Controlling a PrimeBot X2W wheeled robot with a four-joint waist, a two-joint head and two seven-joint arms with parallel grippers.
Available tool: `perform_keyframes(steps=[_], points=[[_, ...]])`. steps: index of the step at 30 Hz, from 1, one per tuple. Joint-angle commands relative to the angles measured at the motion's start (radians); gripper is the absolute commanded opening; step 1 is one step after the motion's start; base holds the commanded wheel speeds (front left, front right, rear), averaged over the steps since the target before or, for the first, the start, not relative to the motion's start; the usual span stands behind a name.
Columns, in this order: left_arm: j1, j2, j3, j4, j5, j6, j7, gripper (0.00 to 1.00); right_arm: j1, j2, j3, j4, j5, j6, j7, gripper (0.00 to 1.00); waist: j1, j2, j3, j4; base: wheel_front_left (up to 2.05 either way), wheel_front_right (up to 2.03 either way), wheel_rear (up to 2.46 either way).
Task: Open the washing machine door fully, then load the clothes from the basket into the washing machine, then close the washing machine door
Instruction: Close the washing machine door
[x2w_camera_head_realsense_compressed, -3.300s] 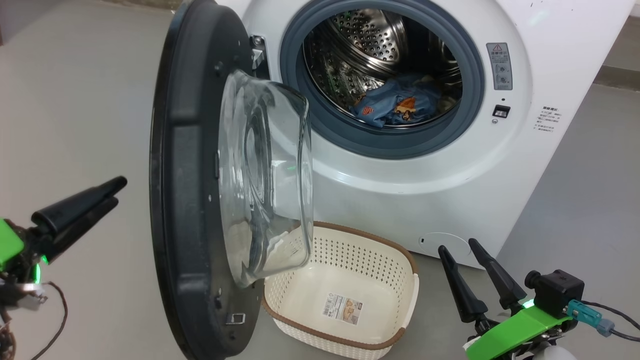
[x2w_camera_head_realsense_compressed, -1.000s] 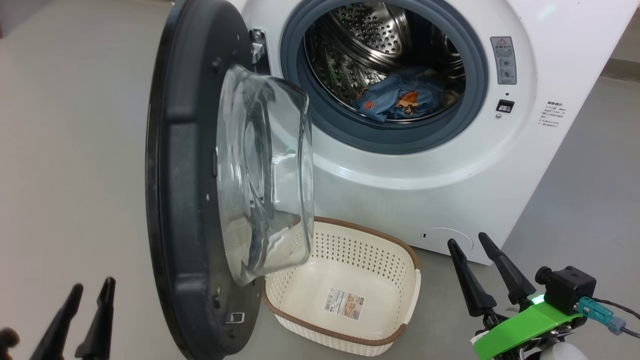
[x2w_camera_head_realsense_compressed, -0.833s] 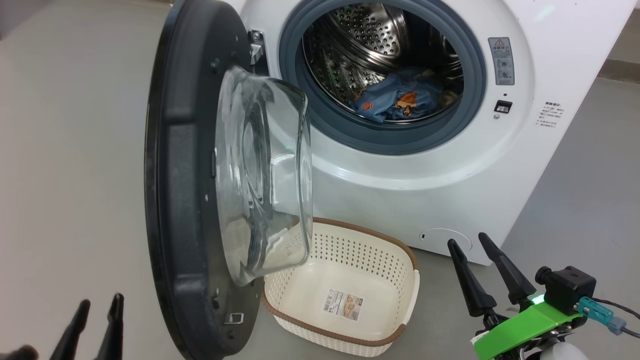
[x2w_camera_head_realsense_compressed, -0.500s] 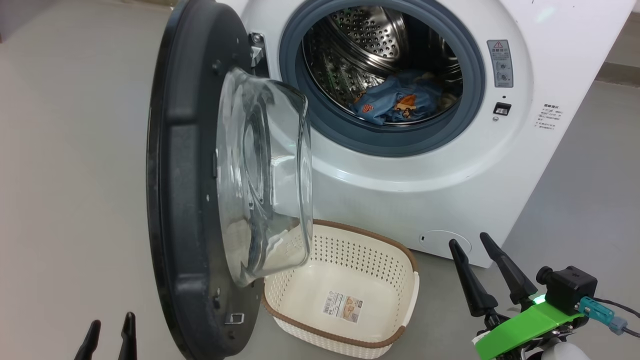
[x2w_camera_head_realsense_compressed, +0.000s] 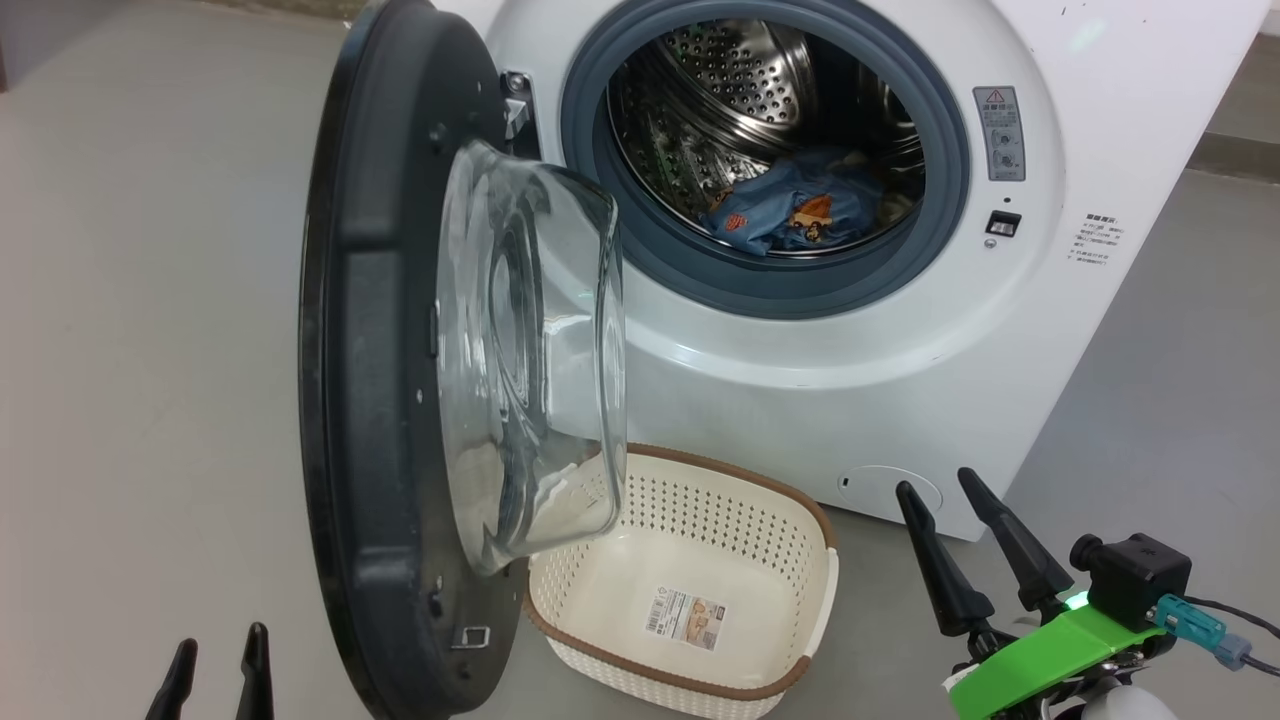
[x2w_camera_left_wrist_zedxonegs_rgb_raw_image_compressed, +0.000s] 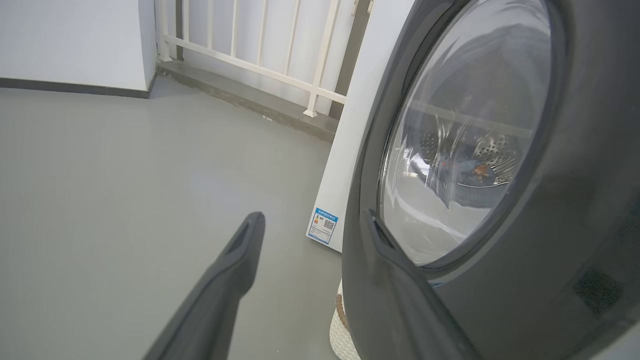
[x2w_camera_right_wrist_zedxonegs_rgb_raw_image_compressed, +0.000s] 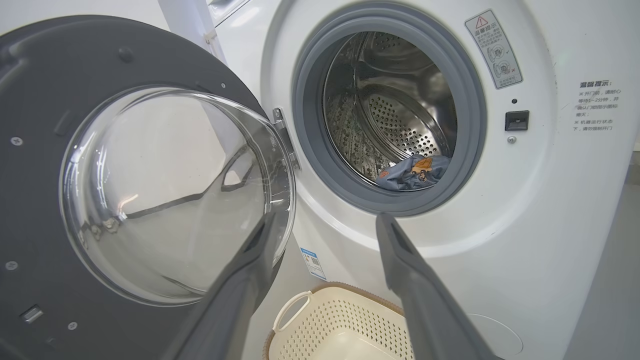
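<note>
Since the clothes (x2w_camera_head_realsense_compressed: 790, 210) lie ahead in the perforated steel drum (x2w_camera_head_realsense_compressed: 740, 70) and the basket (x2w_camera_head_realsense_compressed: 700, 510) is bare, I judge only closing is left. The washing machine door (x2w_camera_head_realsense_compressed: 370, 350) stands edge-on just right of my left gripper (x2w_camera_head_realsense_compressed: 220, 665), with its smooth dark outer face toward that hand and the hinge at the far end. My left gripper is the nearer one, spread wide and empty; I can't tell if it touches the rim. My right gripper (x2w_camera_head_realsense_compressed: 938, 485) is also wide open and empty, with the door well to its left past the cream perforated basket. The door has a hard black rim and a bulging clear glass bowl (x2w_camera_head_realsense_compressed: 530, 340). A soft grey gasket (x2w_camera_head_realsense_compressed: 600, 200) rings the mouth of the white washing machine (x2w_camera_head_realsense_compressed: 800, 370).
</note>
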Motion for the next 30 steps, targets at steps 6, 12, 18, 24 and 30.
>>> perform_keyframes(steps=[6, 12, 18, 24, 30], points=[[-0.043, 0.01, 0.049, -0.032, 0.031, -0.012, -0.012, 1.0, 0.0, -0.012, 0.032, -0.017, -0.011, 0.002, -0.005, 1.0, 0.0, 0.0, -0.005, -0.003, 0.0, 0.0, 0.0], [-0.038, 0.002, 0.059, -0.036, 0.042, -0.017, -0.012, 1.0, -0.001, -0.014, 0.039, -0.014, -0.019, 0.002, -0.005, 1.0, 0.0, 0.0, -0.007, -0.005, 0.0, 0.0, 0.0], [-0.038, -0.004, 0.067, -0.041, 0.053, -0.02, -0.012, 1.0, 0.0, -0.015, 0.037, -0.009, -0.027, 0.002, -0.005, 1.0, 0.0, 0.0, -0.01, -0.005, 0.0, 0.0, 0.0], [-0.035, -0.002, 0.076, -0.043, 0.059, -0.022, -0.012, 1.0, 0.003, -0.011, 0.036, -0.008, -0.029, 0.002, -0.005, 1.0, 0.0, 0.0, -0.012, -0.003, 0.0, 0.0, 0.0], [-0.044, 0.02, 0.075, -0.061, 0.059, -0.024, -0.009, 0.0, 0.006, -0.01, 0.033, -0.01, -0.028, 0.002, -0.005, 1.0, 0.0, 0.0, -0.012, 0.002, 0.0, 0.0, 0.0]])
